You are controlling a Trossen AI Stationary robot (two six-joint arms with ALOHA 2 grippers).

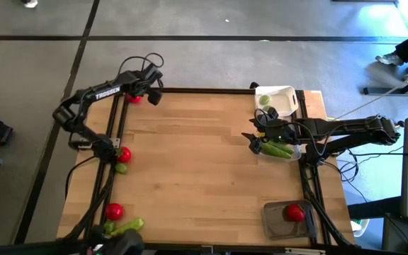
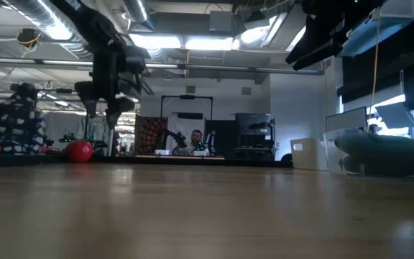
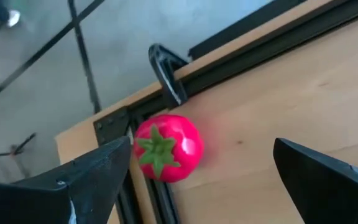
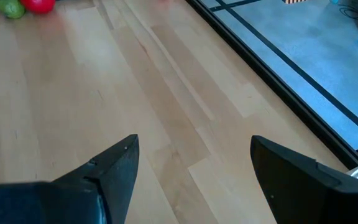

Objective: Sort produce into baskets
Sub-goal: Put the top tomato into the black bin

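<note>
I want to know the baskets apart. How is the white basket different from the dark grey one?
The white basket sits at the table's far right corner; the dark grey basket sits at the near right corner. The white basket holds a small green lime; the dark grey basket holds a red tomato. Both are small and rectangular.

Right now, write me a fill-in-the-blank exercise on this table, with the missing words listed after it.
1. The left claw hangs open over a tomato at the table's far left ____.
2. The dark basket near the right front corner holds one ____.
3. The right claw is open beside the clear basket, which holds green ____.
4. The white basket holds a small round ____ piece.

Missing words: corner; tomato; pods; green
</note>
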